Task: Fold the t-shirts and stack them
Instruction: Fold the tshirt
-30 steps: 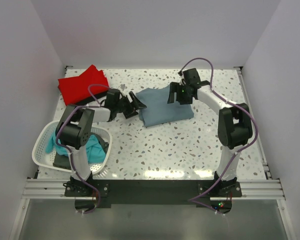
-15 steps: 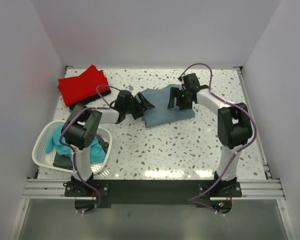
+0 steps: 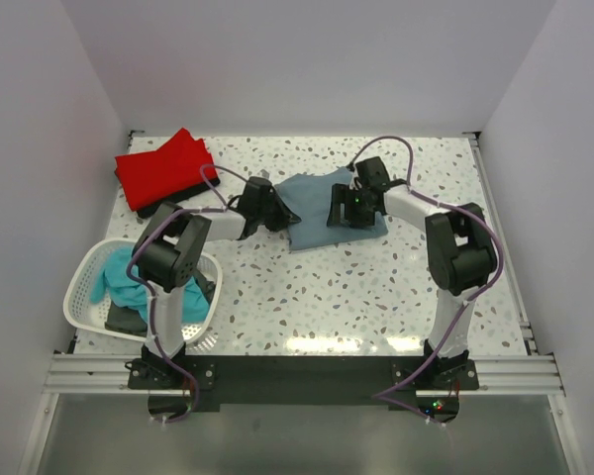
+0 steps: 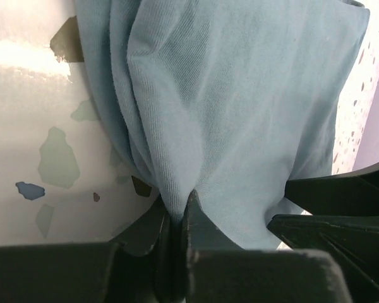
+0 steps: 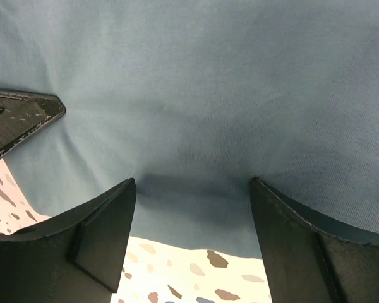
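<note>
Grey-blue and folded, the grey-blue shirt (image 3: 322, 213) lies at the middle back of the speckled desk (image 3: 356, 287). The left jaws are clamped together on a bunched fold at its left edge, while the right jaws stand wide apart, their tips set down on the cloth of its right part, close to one edge. A red shirt (image 3: 163, 168) lies in the far left corner on top of a black shirt (image 3: 150, 209), and a teal shirt (image 3: 114, 282) sits crumpled in the white basket (image 3: 79, 287) at the near left.
</note>
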`<move>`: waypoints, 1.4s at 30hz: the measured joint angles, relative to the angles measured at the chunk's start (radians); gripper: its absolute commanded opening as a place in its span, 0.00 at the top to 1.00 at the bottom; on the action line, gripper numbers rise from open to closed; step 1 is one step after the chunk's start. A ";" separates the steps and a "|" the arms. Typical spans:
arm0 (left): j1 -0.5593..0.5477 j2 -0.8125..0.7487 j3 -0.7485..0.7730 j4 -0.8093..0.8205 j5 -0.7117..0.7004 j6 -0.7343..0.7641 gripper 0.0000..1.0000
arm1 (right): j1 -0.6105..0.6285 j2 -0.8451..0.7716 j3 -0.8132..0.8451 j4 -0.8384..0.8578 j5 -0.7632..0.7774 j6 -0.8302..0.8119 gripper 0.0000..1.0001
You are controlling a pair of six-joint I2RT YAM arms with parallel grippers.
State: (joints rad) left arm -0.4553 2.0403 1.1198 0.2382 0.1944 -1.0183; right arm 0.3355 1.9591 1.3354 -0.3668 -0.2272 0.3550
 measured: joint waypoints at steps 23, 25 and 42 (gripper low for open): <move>-0.002 -0.148 -0.095 -0.159 0.050 0.087 1.00 | 0.067 -0.055 -0.005 0.002 -0.002 0.011 0.24; -0.005 -0.165 -0.106 -0.164 0.055 0.087 1.00 | 0.084 -0.053 -0.004 0.005 -0.004 0.015 0.24; -0.010 -0.203 -0.058 -0.269 0.141 0.140 0.93 | 0.102 -0.008 -0.004 0.015 0.004 0.027 0.25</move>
State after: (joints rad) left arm -0.4652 1.8378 1.0615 -0.0311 0.3355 -0.8783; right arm 0.4377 1.9511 1.3312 -0.3515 -0.2230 0.3817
